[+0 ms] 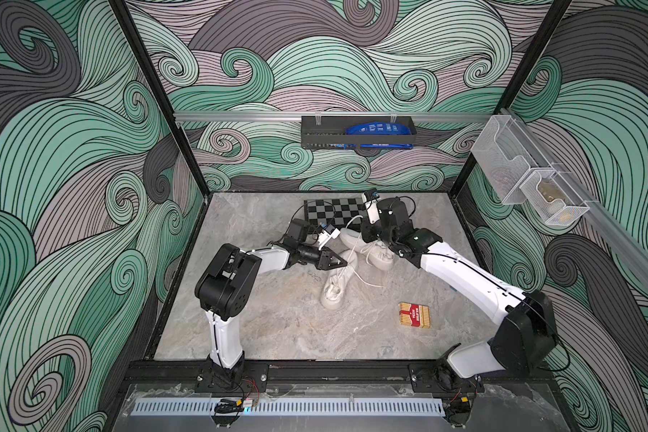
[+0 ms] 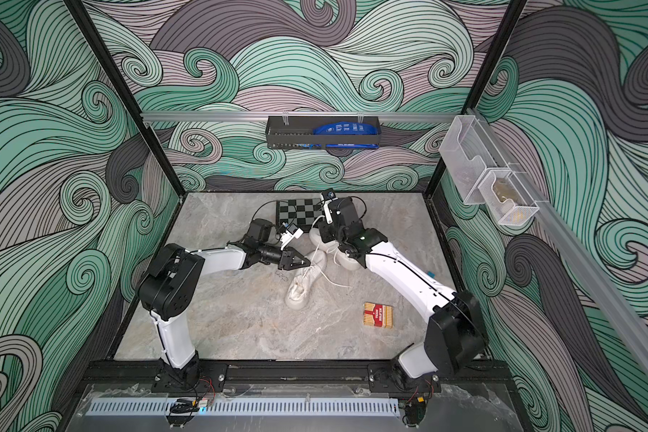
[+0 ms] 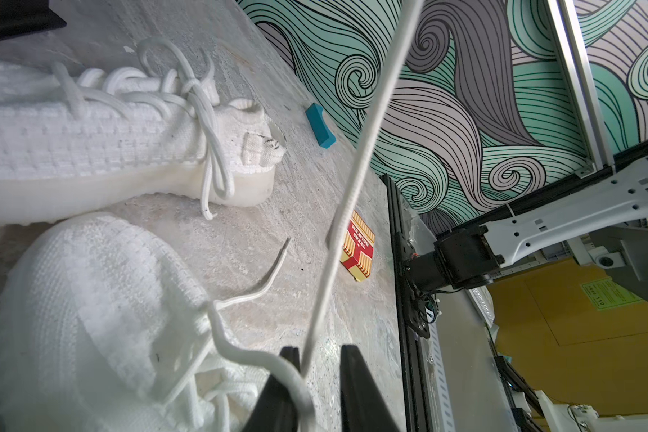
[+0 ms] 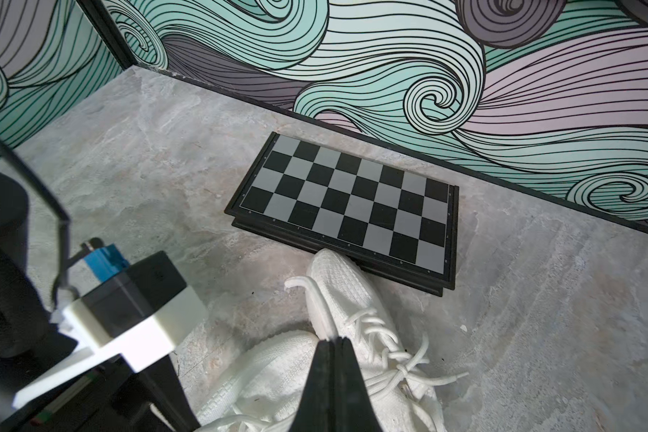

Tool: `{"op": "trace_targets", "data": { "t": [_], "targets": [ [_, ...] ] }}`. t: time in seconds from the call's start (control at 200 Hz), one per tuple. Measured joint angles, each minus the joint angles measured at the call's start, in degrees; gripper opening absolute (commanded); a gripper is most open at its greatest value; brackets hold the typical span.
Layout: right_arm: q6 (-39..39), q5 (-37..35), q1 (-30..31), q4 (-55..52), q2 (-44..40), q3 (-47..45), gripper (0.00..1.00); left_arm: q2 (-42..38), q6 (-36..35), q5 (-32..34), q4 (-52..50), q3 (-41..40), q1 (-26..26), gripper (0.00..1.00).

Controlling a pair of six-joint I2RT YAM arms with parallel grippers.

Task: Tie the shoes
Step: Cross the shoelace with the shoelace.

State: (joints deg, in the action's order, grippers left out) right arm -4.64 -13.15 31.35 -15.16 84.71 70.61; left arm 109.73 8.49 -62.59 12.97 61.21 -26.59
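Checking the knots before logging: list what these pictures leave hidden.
- Right gripper: whether it pinches the taut lace; its shut fingers cover that, right wrist view.
- Near shoe: lacing cut off by the bottom edge, left wrist view.
- Red box: print too small, top views.

- The left arm (image 1: pixel 270 258) rises from its base, elbow bent, its forearm nearly level and aimed toward the right arm (image 1: pixel 461 275).
- The left gripper (image 3: pixel 319 349) has its jaws a little apart.
- The right arm stretches inward, wrist bent downward.
- The right gripper (image 4: pixel 333 339) is pinched closed on a lace (image 4: pixel 303 290).
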Motion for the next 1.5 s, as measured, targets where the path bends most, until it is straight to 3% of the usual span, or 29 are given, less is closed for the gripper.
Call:
{"op": "trace_targets", "data": {
  "t": [0.255,0.5,0.68,0.971,1.006,1.081,1.231,1.326,1.501],
  "targets": [
    [0.0,2.0,-0.4,0.0,0.0,0.0,0.00,2.4,0.0,0.0,0.6,2.6,-0.9,0.30],
    [-0.3,7.1,-1.8,0.0,1.9,1.0,0.00,2.7,1.0,-1.0,1.8,3.7,-1.1,0.00],
    [-0.5,16.9,-4.0,0.9,7.9,3.4,0.00,2.3,2.4,-2.7,4.0,2.3,-1.1,0.00],
    [-2.8,29.8,-5.0,3.8,20.0,3.7,0.00,-4.3,9.5,-4.7,12.1,-7.9,-1.1,0.00],
    [-3.2,31.6,-5.0,4.1,21.3,3.7,0.07,-4.9,10.2,-4.8,13.0,-8.7,-1.1,0.00],
    [-3.6,34.5,-5.0,4.4,23.6,3.7,0.37,-5.6,11.8,-4.8,14.7,-10.2,-1.1,0.00],
    [-4.6,36.2,-5.6,4.2,24.9,3.3,0.71,-6.3,14.0,-4.8,16.3,-11.8,-1.1,0.00],
    [-4.8,36.6,-7.4,4.3,23.3,3.2,0.81,-6.7,15.1,-4.8,16.7,-12.2,-1.0,0.00],
    [-4.3,39.0,-11.8,5.9,15.1,0.6,0.87,-7.0,17.9,-4.8,19.8,-13.6,-0.8,0.00]
  ]
}}
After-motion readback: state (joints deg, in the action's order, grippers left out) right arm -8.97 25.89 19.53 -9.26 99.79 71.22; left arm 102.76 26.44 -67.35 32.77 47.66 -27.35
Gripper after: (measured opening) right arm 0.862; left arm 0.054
